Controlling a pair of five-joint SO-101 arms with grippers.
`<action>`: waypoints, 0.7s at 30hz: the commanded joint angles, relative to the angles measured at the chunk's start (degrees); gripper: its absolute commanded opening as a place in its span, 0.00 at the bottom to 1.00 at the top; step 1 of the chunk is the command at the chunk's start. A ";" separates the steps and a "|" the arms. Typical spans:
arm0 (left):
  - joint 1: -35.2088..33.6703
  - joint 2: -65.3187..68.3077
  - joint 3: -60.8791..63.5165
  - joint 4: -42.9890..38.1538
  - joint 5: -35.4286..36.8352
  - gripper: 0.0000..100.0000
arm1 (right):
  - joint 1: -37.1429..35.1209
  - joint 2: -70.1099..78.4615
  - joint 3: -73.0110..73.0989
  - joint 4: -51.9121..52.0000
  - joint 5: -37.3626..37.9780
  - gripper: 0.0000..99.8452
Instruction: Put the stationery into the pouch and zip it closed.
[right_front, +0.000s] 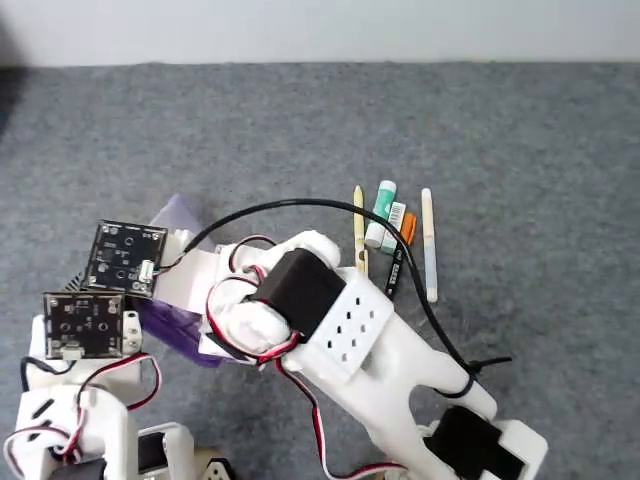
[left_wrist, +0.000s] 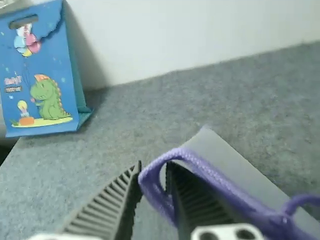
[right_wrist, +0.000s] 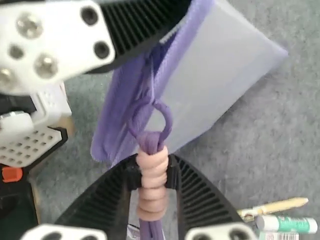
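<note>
A translucent lilac pouch (right_front: 178, 215) with a purple zip edge lies at the table's left, between the two arms. My left gripper (left_wrist: 152, 172) is shut on the pouch's purple edge (left_wrist: 172, 156). My right gripper (right_wrist: 152, 167) is shut on the pink cord-wrapped zip pull (right_wrist: 151, 187), which hangs from a purple loop (right_wrist: 152, 117) on the pouch (right_wrist: 210, 80). Loose stationery lies right of the pouch: a yellow pencil (right_front: 358, 230), a green-and-white glue stick (right_front: 381, 212), an orange item (right_front: 408, 228), a white pen (right_front: 429, 245) and a black pen (right_front: 394, 272).
The right arm's white body (right_front: 345, 320) lies across the table's middle, with a black cable (right_front: 300, 204) arching over it. A blue dinosaur gift bag (left_wrist: 42, 70) stands against the wall beyond the pouch. Grey carpet-like surface (right_front: 520, 150) lies open at the far right.
</note>
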 joint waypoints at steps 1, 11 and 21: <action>-0.53 0.53 3.21 6.51 -4.48 0.08 | -0.66 -3.82 0.18 2.42 -1.23 0.01; -0.97 0.53 3.21 8.97 -5.36 0.08 | 3.47 -11.65 11.69 2.33 -2.20 0.01; -0.53 0.53 3.47 8.70 -5.10 0.01 | 12.00 -18.51 16.18 2.07 -2.29 0.01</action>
